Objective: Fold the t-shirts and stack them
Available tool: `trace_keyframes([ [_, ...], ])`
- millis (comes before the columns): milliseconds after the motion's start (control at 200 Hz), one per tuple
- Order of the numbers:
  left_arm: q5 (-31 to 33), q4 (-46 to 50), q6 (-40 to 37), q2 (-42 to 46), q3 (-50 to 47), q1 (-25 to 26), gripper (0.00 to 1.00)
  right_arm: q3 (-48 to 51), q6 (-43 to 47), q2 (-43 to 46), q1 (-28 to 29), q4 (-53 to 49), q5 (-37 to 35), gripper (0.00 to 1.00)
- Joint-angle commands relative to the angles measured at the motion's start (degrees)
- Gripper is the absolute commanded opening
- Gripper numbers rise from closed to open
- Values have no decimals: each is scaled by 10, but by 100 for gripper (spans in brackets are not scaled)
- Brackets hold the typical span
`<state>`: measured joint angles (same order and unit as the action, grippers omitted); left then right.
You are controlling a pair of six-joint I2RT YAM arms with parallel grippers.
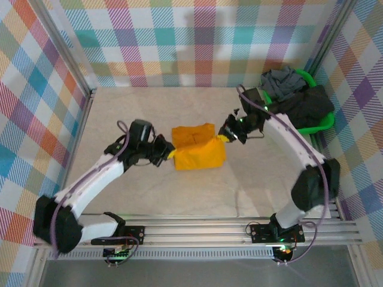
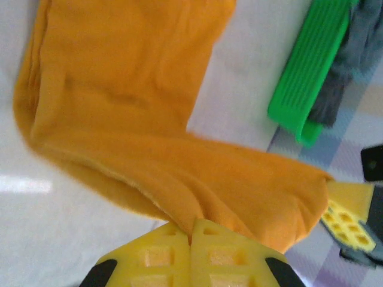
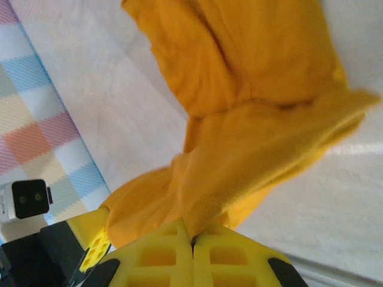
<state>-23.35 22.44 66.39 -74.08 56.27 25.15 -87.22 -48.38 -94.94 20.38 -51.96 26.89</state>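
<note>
1. The mustard-orange t-shirt [image 1: 200,156] sits in the middle of the table [image 1: 149,191], between the two arms. It is gathered into a compact bundle rather than spread flat.
2. The left gripper [image 1: 170,154] is at the shirt's left edge. In its wrist view, the yellow fingers [image 2: 161,257] are pressed together with orange cloth pinched between them.
3. The right gripper [image 1: 227,135] is at the shirt's right edge. Its pads [image 3: 155,258] are likewise closed on a fold of the orange fabric.
4. The near strip of cloth strung between the two grips looks raised over the flatter part behind it. I'd judge a fold is under way, with one edge being carried across the rest.
5. That fold isn't laid down or squared off yet. The far part shows a rumpled layer, so it may need smoothing or another fold.
6. The green plastic basket [image 1: 317,127] stands at the far right of the table. It holds the mid-grey t-shirt [image 1: 282,81] and the dark charcoal t-shirt [image 1: 308,107], both heaped unfolded, with the charcoal one spilling over the rim.
7. By my reckoning the first shirt of three is only partly folded, two are untouched, and no stack exists yet.
</note>
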Motion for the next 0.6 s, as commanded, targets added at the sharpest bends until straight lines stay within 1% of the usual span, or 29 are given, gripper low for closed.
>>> trace_keyframes([
  [0,37,-7,-30,-119,88,-43,0,-102,19,-127,-18,20,14,0],
  [45,40,-7,-44,-178,135,-58,0,-156,20,-183,-25,21,10,0],
  [105,58,24,-62,-253,202,-77,1,-232,30,-259,-35,30,16,14],
  [155,72,34,-78,-300,246,-88,15,-301,45,-312,-41,32,23,31],
  [190,86,49,-84,-320,274,-93,27,-351,55,-346,-44,19,31,38],
  [235,95,66,-89,-340,307,-92,41,-420,69,-382,-46,-16,32,44],
  [275,100,73,-91,-341,323,-88,50,-471,85,-403,-46,-57,21,47],
  [300,104,78,-93,-338,328,-82,52,-490,95,-407,-46,-78,13,49],
  [330,109,85,-95,-330,330,-74,53,-496,103,-404,-46,-93,4,49],
  [390,116,103,-89,-308,318,-53,53,-450,111,-369,-46,-89,-10,49],
  [450,117,97,-53,-274,274,-25,52,-353,108,-308,-46,-48,-17,49],
  [515,109,68,14,-229,203,16,52,-226,96,-220,-46,20,-22,49],
  [595,100,9,124,-197,125,75,52,-59,75,-110,-46,119,-20,50],
])
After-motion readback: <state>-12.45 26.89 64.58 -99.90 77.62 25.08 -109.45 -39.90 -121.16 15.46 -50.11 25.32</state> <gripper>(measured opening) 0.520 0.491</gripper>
